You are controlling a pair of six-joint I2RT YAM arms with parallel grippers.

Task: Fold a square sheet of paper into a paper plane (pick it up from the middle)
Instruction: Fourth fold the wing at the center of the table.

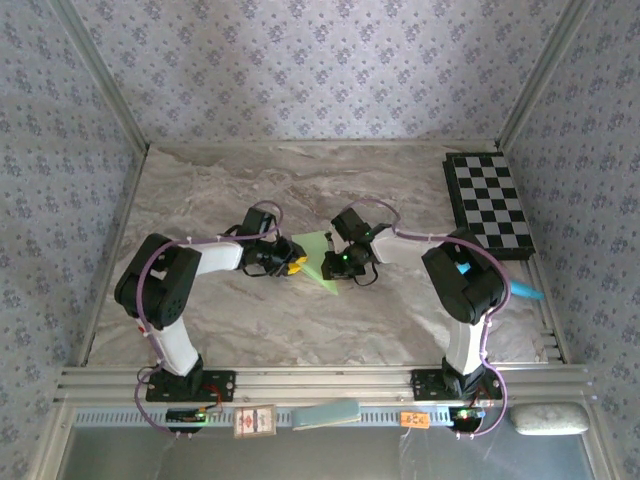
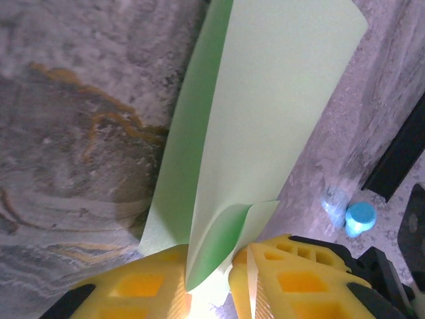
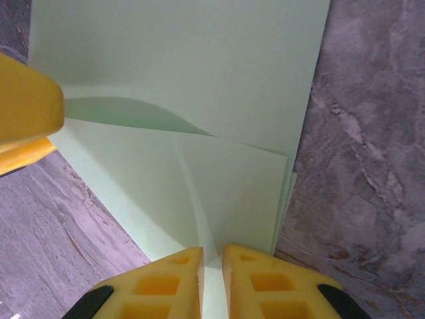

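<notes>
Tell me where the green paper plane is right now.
In the top view, the paper plane sits mid-table between the left gripper and right gripper, its edges between their jaws.

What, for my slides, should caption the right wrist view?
Right gripper part open at the near edge of the paper plane on the marbled table.

**Cam layout: one overhead, two wrist close-ups**

Top external sits high behind the arm bases [image 1: 190, 385] and tilts down over the whole counter [image 1: 250, 320] toward the back wall [image 1: 320, 70]. It's far off, so everything is small. Left wrist cam looks out past the left fingers [image 2: 133, 292] at its bottom edge, very close to the paper plane [image 2: 265, 119]. Right wrist cam does the same over the right fingers [image 3: 265, 282], nearly on the sheet. All three share the paper plane mid-counter. The right wrist view also catches a left finger at its left edge.
</notes>
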